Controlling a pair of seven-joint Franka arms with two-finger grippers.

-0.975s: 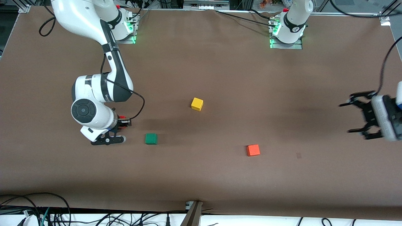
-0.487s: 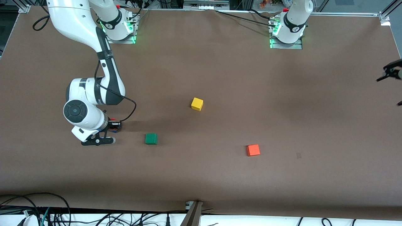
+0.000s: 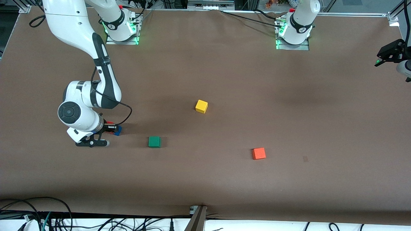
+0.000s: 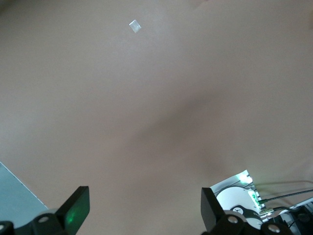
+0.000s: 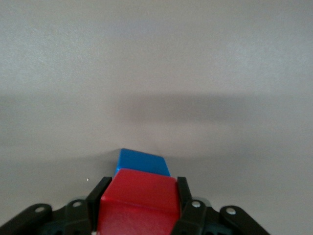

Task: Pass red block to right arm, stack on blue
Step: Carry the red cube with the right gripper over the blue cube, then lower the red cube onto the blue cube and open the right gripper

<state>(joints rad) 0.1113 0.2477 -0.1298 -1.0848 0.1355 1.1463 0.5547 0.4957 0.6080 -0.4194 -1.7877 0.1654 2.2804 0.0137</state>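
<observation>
My right gripper (image 5: pixel 139 196) is shut on the deep-red block (image 5: pixel 139 208); its black fingers (image 5: pixel 100 193) press both sides of the block. The bright-blue cube (image 5: pixel 144 162) lies on the table right under the red block, with one edge sticking out. I cannot tell whether the two touch. In the front view my right gripper (image 3: pixel 110 127) is low over the blue cube (image 3: pixel 118 130), near the right arm's end of the table. My left gripper (image 4: pixel 144 200) is open and empty over bare table. Its hand (image 3: pixel 390 53) shows at the left arm's end of the table.
A green cube (image 3: pixel 154 141) lies beside the blue cube, toward the table's middle. A yellow cube (image 3: pixel 201 106) sits mid-table. An orange cube (image 3: pixel 258 153) lies nearer the front camera, toward the left arm's end. The brown table (image 3: pixel 224 186) is otherwise bare.
My right arm has moved toward its own end of the table with the red block, and the blue cube has come into sight under it. My left gripper has pulled away toward the table's edge.
</observation>
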